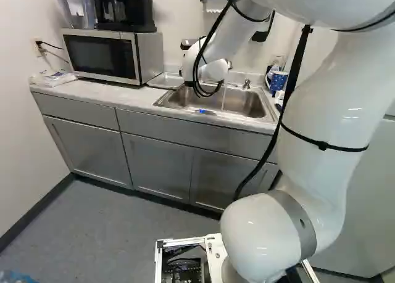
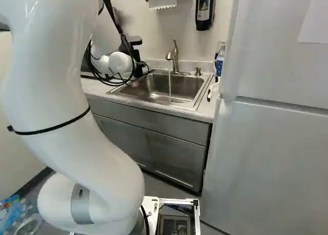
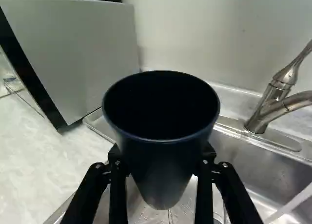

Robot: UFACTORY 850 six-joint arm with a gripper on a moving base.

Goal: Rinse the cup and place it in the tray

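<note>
Here's the countertop (image 1: 86, 90) running along the wall, the microwave (image 1: 102, 56) standing on it. Next, the sink (image 2: 189, 103), then the flat tray (image 1: 165, 80) between those two, near the countertop's back edge. The faucet (image 2: 175, 57) is streaming! And the gripper (image 2: 138, 63), fingers a cup's width apart, grips the dark cup (image 3: 161, 160), upright over the sink's microwave-side edge.

Bright, diffuse indoor light washes the white arm (image 1: 327, 110), leaving small glints on its curves. Reflections gleam across the steel sink (image 3: 239, 160) and the faucet (image 3: 265, 112) at its far side, while the interior of the cup (image 3: 163, 170) falls near-black. Shadow darkens the floor line beneath the cabinets (image 1: 154, 163); the top edge of the microwave (image 3: 83, 48) bows in the wrist view.
</note>
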